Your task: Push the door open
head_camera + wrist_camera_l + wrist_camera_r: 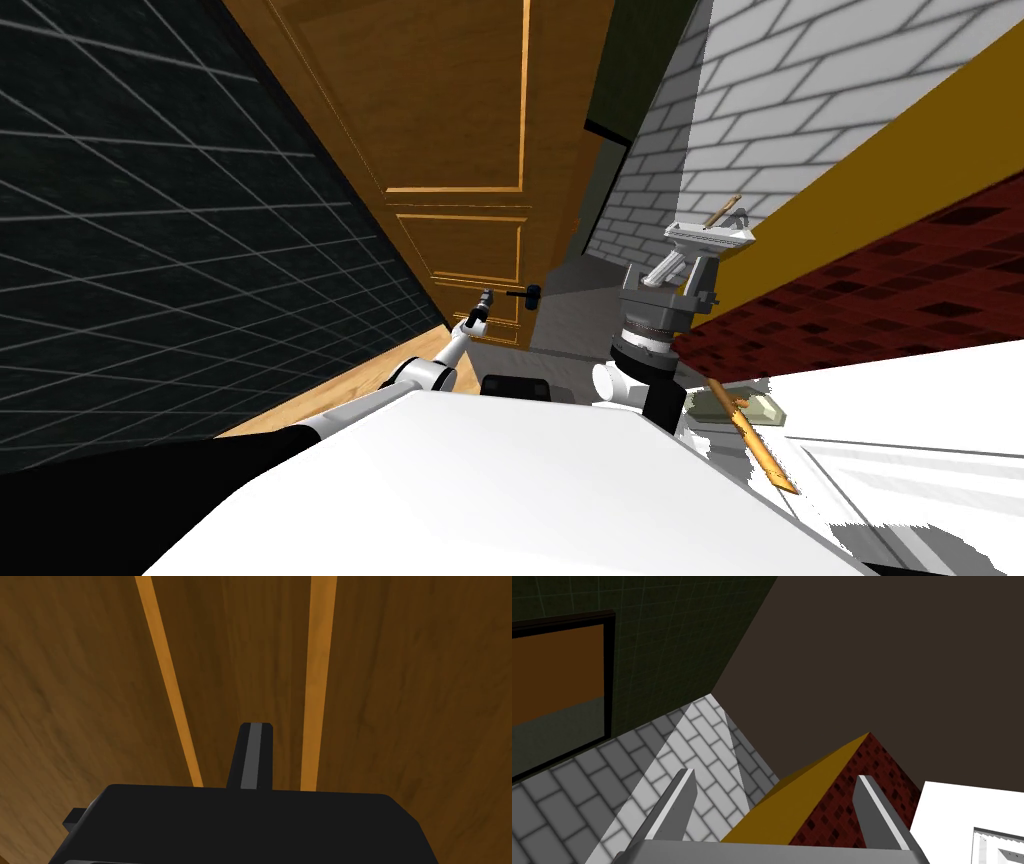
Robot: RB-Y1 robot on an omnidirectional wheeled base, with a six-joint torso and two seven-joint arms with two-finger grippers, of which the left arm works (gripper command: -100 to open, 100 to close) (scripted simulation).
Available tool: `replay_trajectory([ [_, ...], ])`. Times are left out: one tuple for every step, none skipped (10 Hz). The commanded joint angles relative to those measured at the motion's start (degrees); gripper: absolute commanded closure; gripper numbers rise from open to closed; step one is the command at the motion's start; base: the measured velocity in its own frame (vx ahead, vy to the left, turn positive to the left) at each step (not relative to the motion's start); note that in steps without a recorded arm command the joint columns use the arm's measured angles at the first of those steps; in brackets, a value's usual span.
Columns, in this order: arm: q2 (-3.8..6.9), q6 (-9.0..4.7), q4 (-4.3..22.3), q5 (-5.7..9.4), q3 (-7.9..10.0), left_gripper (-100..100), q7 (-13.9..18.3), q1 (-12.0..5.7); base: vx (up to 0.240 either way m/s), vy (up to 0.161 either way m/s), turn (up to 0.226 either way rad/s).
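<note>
Brown door (450, 150) close before left claw (255, 728) (pressed together), floor (565, 320) past its edge; right claw (776, 776) spread.

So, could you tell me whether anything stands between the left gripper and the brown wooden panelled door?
Nothing visible does. The left gripper, fingers shut, points straight at the brown wooden panelled door from close by, with bare panel directly ahead. The black door handle sits beside it, out of the way.

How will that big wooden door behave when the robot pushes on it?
Probably stiff: the panelled wooden door is a tall solid slab, so it shouldn't flex under the shut left gripper. It looks heavy, so likely swings slowly. Its smooth face might let the thin gripper slide.
</note>
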Motion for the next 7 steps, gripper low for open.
replay_trajectory([
  [-0.38,0.07,-0.31,1.83,-1.58,-100,-1.56,0.17,-0.047,0.019,0.111],
  [-0.61,0.12,-0.50,3.10,-2.67,-100,-2.49,0.25,-0.056,0.002,0.176],
  [-0.82,0.15,-0.63,3.99,-3.44,-100,-3.14,0.31,-0.045,-0.018,0.130],
  [-1.19,0.21,-0.83,5.38,-4.63,-100,-4.15,0.39,-0.044,-0.031,0.150],
  [-1.49,0.24,-0.97,6.32,-5.44,-100,-4.84,0.45,-0.044,-0.032,0.138],
  [-2.02,0.29,-1.18,7.74,-6.66,-100,-5.87,0.54,-0.055,-0.038,0.173],
  [-2.42,0.33,-1.32,8.67,-7.46,-100,-6.55,0.60,-0.068,-0.049,0.153],
])
